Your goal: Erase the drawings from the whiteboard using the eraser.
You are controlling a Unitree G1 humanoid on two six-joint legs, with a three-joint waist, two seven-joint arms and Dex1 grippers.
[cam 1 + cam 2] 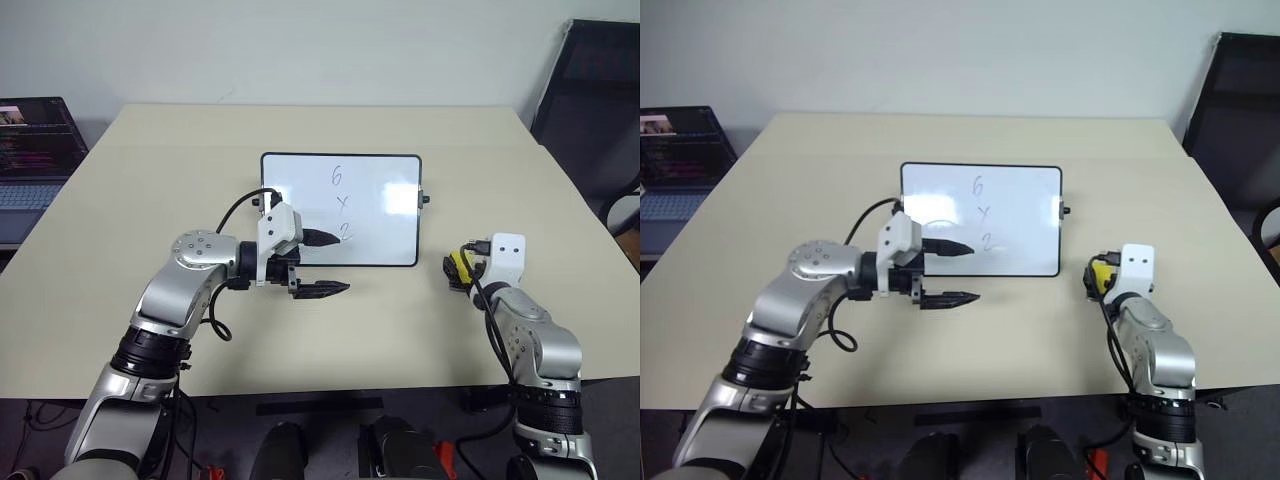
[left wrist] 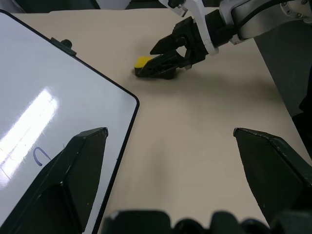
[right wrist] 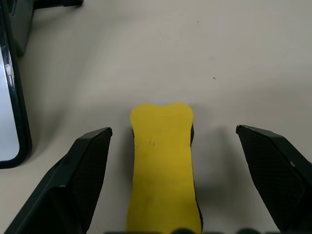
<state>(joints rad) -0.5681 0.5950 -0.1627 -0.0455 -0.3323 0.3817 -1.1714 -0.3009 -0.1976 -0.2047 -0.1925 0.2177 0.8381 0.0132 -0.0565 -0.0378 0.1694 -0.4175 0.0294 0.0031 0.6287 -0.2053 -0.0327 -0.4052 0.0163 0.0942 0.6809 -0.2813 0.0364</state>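
On table, whiteboard [image 1: 390,170] drawings [image 1: 341,204] all intact. Right gripper [image 3: 173,146] wide open, straddling eraser [image 3: 163,170], not yet gripped. Left gripper [image 1: 330,263] open, empty, hovering at board edge.

- The whiteboard [image 1: 375,180] stands on the table in front of me, its long sides running left to right. It is a glossy white rectangle with a thin black frame, rounded corners and a small black knob on each short side.
- The drawings [image 1: 341,204] are thin dark handwritten marks on the board, a "6", an "x" and a "2" stacked in a column near its middle, all unerased.
- The eraser [image 3: 163,165] is a small yellow block with a darker underside, slightly waisted at its far end. It lies flat on the table just beside the board's right short side, apart from the frame.
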